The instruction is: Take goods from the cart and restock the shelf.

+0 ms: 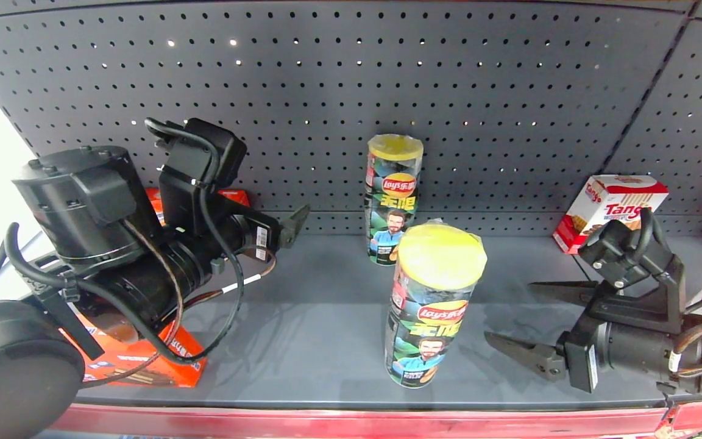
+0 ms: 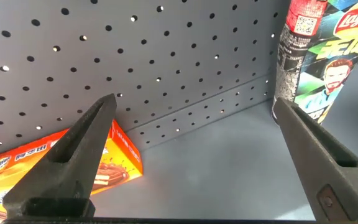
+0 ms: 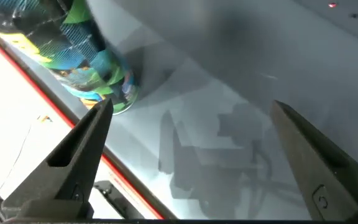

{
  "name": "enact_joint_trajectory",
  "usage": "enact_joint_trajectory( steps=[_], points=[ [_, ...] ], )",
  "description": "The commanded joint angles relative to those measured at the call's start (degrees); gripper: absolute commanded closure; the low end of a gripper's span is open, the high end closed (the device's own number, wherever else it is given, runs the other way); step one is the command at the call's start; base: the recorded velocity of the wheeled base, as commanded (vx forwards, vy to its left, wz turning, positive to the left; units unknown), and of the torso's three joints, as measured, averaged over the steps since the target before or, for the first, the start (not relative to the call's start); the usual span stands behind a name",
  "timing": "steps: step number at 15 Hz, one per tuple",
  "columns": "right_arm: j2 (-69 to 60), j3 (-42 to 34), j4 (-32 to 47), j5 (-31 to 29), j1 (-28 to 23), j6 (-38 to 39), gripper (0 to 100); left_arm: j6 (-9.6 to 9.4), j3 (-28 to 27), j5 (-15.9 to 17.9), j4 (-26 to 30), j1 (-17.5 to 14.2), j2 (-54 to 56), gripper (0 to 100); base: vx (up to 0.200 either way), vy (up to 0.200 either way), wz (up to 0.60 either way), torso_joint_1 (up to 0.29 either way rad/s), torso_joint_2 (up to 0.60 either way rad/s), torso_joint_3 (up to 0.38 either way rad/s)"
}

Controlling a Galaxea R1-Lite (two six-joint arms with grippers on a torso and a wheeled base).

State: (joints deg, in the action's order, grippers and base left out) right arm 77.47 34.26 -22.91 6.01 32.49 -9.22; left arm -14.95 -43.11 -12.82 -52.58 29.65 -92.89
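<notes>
Two tall chip cans with yellow lids stand upright on the grey shelf (image 1: 314, 329): one at the back (image 1: 393, 201) near the pegboard, one near the front edge (image 1: 433, 305). My right gripper (image 1: 518, 317) hovers just right of the front can, open and empty, its fingers pointing at the can. In the right wrist view the gripper (image 3: 191, 155) is wide open and that can (image 3: 79, 56) lies beyond one fingertip. My left gripper (image 1: 293, 225) hangs over the shelf's left part, left of the back can. It (image 2: 194, 155) is open and empty, with the back can (image 2: 319, 56) past one finger.
An orange snack box (image 1: 144, 360) lies at the shelf's front left under my left arm. Another orange box (image 2: 120, 165) leans against the pegboard behind it. A red and white wafer box (image 1: 607, 207) stands at the back right. A red strip (image 1: 351, 421) edges the shelf front.
</notes>
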Motion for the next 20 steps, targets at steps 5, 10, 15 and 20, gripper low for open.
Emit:
enact_joint_trajectory(
  steps=[5,10,15,20],
  points=[
    [3.4,0.4,-0.3,-0.2,1.4,-0.1,0,0.00,0.0,0.0,0.0,0.0,0.1,0,0.000,0.000,0.00,0.000,0.00,0.000],
    [7.1,2.1,-0.4,-2.2,2.9,-0.1,0,-0.08,-0.4,0.0,0.0,0.0,-0.1,0,0.000,0.000,0.00,0.000,0.00,0.000],
    [8.3,2.3,-0.4,-2.2,4.3,-0.1,0,-0.17,-0.5,0.0,0.0,0.0,-0.1,0,0.000,0.000,0.00,0.000,0.00,0.000],
    [9.3,1.9,-2.0,-2.4,5.5,-0.1,0,-0.17,-0.5,0.0,0.0,0.0,-0.1,0,0.000,0.000,0.00,0.000,0.00,0.000]
  ],
)
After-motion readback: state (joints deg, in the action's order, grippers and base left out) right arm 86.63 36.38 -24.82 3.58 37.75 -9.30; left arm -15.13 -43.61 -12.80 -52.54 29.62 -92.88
